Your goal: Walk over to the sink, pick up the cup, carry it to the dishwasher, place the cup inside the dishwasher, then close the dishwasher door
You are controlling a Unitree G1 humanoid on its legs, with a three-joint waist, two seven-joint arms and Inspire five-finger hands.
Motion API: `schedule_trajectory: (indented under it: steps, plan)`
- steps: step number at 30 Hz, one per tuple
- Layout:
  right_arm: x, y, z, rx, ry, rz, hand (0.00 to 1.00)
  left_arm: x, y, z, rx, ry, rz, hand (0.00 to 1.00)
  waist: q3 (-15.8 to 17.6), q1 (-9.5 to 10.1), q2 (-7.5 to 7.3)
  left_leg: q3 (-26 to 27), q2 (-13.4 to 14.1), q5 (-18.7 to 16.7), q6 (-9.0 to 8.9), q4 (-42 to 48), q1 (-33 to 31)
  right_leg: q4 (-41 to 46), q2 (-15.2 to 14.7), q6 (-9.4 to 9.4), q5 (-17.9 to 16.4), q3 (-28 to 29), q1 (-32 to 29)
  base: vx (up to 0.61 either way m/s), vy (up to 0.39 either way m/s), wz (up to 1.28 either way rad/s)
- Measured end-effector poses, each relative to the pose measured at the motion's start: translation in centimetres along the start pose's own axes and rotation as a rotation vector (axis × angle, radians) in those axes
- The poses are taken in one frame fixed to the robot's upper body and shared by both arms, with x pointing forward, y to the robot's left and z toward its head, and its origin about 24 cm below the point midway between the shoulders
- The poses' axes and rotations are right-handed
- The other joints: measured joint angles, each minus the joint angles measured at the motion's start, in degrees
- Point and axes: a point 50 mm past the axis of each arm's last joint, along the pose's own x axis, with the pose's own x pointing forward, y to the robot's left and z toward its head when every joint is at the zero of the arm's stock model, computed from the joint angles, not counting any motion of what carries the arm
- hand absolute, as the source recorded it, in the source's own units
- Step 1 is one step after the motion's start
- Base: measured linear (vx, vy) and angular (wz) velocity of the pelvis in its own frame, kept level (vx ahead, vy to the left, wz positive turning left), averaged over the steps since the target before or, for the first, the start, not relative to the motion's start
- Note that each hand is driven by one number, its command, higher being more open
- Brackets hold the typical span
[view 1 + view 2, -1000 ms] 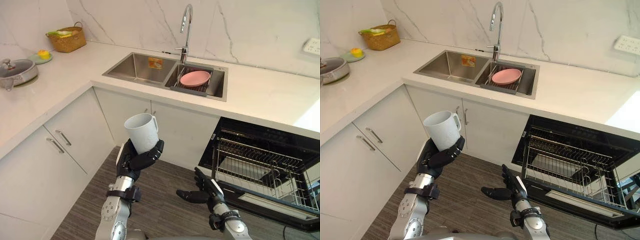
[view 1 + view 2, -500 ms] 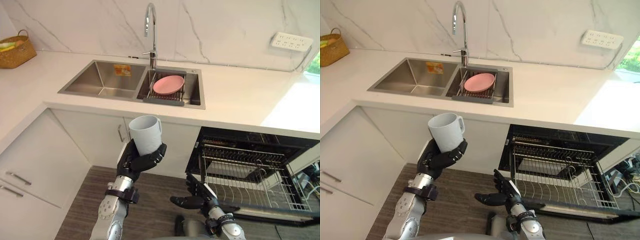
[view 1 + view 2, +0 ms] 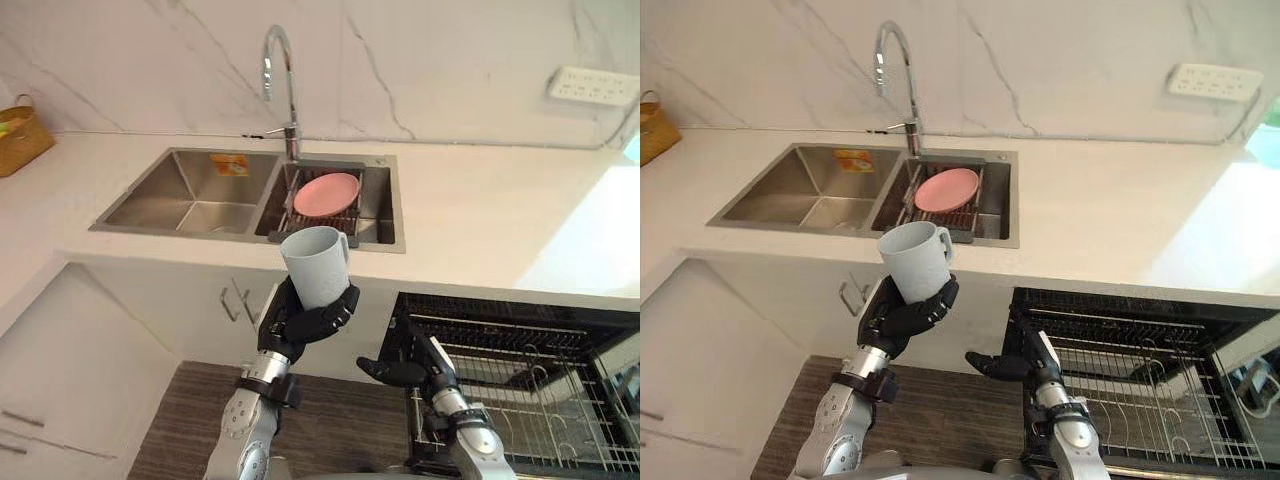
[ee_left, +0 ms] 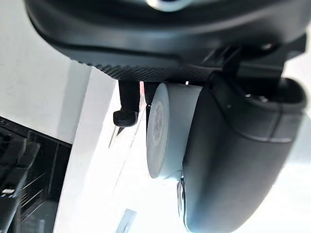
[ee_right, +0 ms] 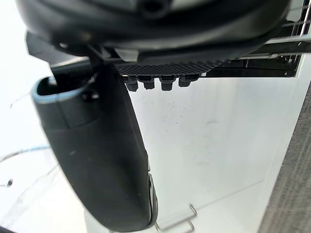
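counter (image 3: 480, 220): white stone, running the full width in front of the robot.
dishwasher (image 3: 520, 308): below the counter on the robot's right, standing open and ready for loading.
sink (image 3: 180, 195): a steel double basin set into the counter. The near-left basin is bare.
rack (image 3: 545, 385): the wire basket is drawn forward out of the dishwasher. There's something dark in it, too small to make out.
pink plate (image 3: 326, 193): lying on the drainer in the sink's right basin, well apart from the action.
left hand (image 3: 300, 325): here's the carry! It's raised in front of the cabinet, fingers and thumb wrapped round the cup's lower body.
right hand (image 3: 400, 372): low, just beside the rack's near corner, fingers stretched out flat and carrying nothing.
cup (image 3: 315, 265): upright, mouth up, clear of the sink, between sink and dishwasher.
handle (image 3: 345, 246): turned toward the dishwasher side, with nothing gripping it.
handling: the cup is rigid, light and smooth-walled, so it could slip if the wrap loosens. It's probably ceramic, which would make it chippable against the wire. The best hold is round the lower body, as it is held at present, so the rim goes into the rack unobstructed.
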Motion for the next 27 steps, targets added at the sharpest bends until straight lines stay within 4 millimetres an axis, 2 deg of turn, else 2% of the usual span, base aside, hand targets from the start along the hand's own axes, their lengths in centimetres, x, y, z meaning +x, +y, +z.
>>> schedule_trajectory:
  steps: [3,6,10,12,13,14,15,18,19,20,21,22,23,24,25,26,27]
  plan:
    - [-0.2,0.9,-0.7,0.042,0.015,0.001,1.00,-0.3,0.0,-0.3,0.008,0.020,-0.010,0.00,-1.16,-0.94,-2.35,3.41,-2.22,-0.71,1.33,-2.19,1.50,0.06,-2.32,2.19,-0.44,3.12,-0.77,0.20,0.235,-0.53]
    - [-0.8,1.1,-1.2,0.068,0.030,-0.009,1.00,-0.2,-0.3,-0.3,0.005,0.022,-0.028,0.00,-1.64,-1.33,-2.79,6.18,-3.82,-1.39,2.74,-3.91,3.93,-0.67,-3.88,3.67,-0.70,5.28,-0.27,0.09,0.153,-0.39]
    - [-1.1,1.8,-1.4,0.095,0.025,-0.009,1.00,0.2,-1.0,-0.4,0.001,0.021,-0.064,0.00,-1.74,-1.51,-3.11,9.27,-4.07,-2.79,3.62,-3.74,5.53,-0.61,-4.32,4.28,-0.76,6.73,-0.38,0.04,0.076,-0.44]
    - [-0.9,2.1,-1.2,0.104,0.016,-0.003,1.00,0.4,-1.2,-0.3,0.001,0.017,-0.069,0.00,-1.70,-1.22,-3.17,12.31,-3.52,-3.87,3.95,-2.96,6.45,2.19,-4.83,4.05,-1.13,3.24,-1.98,0.01,0.028,-0.78]
    - [-0.8,2.2,-1.0,0.106,0.008,0.002,1.00,0.5,-1.1,-0.2,0.003,0.014,-0.062,0.00,-1.58,-1.10,-3.31,14.56,-3.32,-4.43,4.07,-2.74,7.33,4.12,-5.70,3.41,-1.50,-1.22,-2.91,-0.01,0.020,-0.76]
    - [-0.7,2.2,-1.0,0.106,0.006,0.003,1.00,0.5,-1.1,-0.2,0.004,0.013,-0.059,0.00,-1.52,-1.08,-3.36,15.17,-3.24,-4.61,4.11,-2.69,7.64,4.51,-5.86,3.32,-1.56,-2.25,-3.08,-0.01,0.010,-0.90]
    - [-0.7,2.2,-0.9,0.104,0.005,0.004,1.00,0.6,-1.0,-0.1,0.006,0.009,-0.054,0.00,-1.32,-1.55,-3.66,17.06,-2.71,-5.39,3.85,-2.06,8.46,5.03,-5.93,3.16,-1.54,-4.66,-3.28,-0.01,-0.018,-0.61]
    - [-0.8,1.7,-1.0,0.079,0.012,0.006,1.00,0.6,-1.0,0.0,0.011,0.008,-0.056,0.00,-1.08,-2.68,-3.68,17.89,-1.29,-7.32,2.59,0.07,8.40,3.65,-4.83,2.14,-1.52,-4.56,-2.49,-0.01,-0.022,-0.33]
    - [-0.9,1.5,-0.9,0.068,0.014,0.005,1.00,0.6,-0.9,0.0,0.012,0.008,-0.055,0.00,-1.00,-2.60,-3.49,18.39,-0.52,-8.22,2.08,0.61,8.34,3.30,-4.48,2.31,-1.77,-4.89,-2.24,0.00,-0.032,-0.30]
    - [-1.0,1.1,-0.9,0.054,0.017,0.003,1.00,0.6,-0.9,-0.1,0.009,0.011,-0.051,0.00,-0.60,-2.44,-2.60,19.30,0.92,-9.01,1.00,1.17,8.60,2.61,-4.22,2.08,-1.85,-6.76,-1.14,0.01,-0.040,-0.50]
    - [-0.9,1.3,-0.8,0.051,0.012,0.006,1.00,0.5,-0.9,0.0,0.009,0.009,-0.042,0.00,-0.34,-1.00,-2.35,20.43,2.50,-9.60,-0.71,3.84,9.04,4.41,-4.47,1.08,-2.74,-9.55,-0.49,0.10,-0.046,-0.49]
    - [-0.9,1.5,-0.5,0.054,-0.002,0.008,1.00,0.6,-0.8,0.2,0.014,-0.001,-0.041,0.00,-0.22,-0.66,-3.23,19.50,3.30,-10.41,-1.83,8.46,7.48,4.04,-4.58,0.66,-3.39,-9.98,-0.10,0.11,-0.093,-0.36]
    - [-0.8,1.5,0.1,0.052,-0.029,0.002,1.00,0.7,-0.9,0.2,0.008,-0.006,-0.037,0.00,0.43,-1.03,-2.48,15.29,6.19,-10.51,-2.76,19.50,2.44,3.96,-3.26,0.81,-3.91,-10.25,0.50,0.13,-0.112,-0.23]
    - [-0.9,1.5,0.8,0.044,-0.061,0.003,1.00,0.6,-1.0,0.1,0.003,-0.005,-0.034,0.00,0.45,-0.80,-1.63,12.53,7.81,-8.63,-2.90,26.96,-1.45,3.46,-2.29,-0.05,-3.49,-9.76,0.68,0.07,-0.104,-0.23]
    - [-0.9,1.4,1.1,0.040,-0.073,0.005,1.00,0.6,-1.0,0.0,0.002,-0.001,-0.034,0.00,0.51,-0.73,-1.72,11.53,7.90,-8.40,-2.53,28.85,-2.90,3.08,-2.17,-0.17,-3.42,-9.25,0.71,0.13,-0.022,-0.41]
    - [-0.7,1.4,1.5,0.035,-0.092,0.007,1.00,0.5,-1.1,-0.1,0.003,0.006,-0.040,0.00,0.20,-0.59,-1.56,10.14,6.90,-8.76,-1.81,26.53,-2.92,2.43,-2.29,-0.24,-3.24,-8.08,0.82,0.17,0.021,-0.45]
    - [-0.3,1.3,1.9,0.029,-0.104,0.006,1.00,0.5,-1.1,-0.1,0.006,0.009,-0.053,0.00,0.17,-0.85,-1.51,8.11,4.89,-9.51,-0.55,19.61,-1.78,1.90,-2.63,0.66,-2.49,-6.71,0.77,0.18,0.040,-0.49]
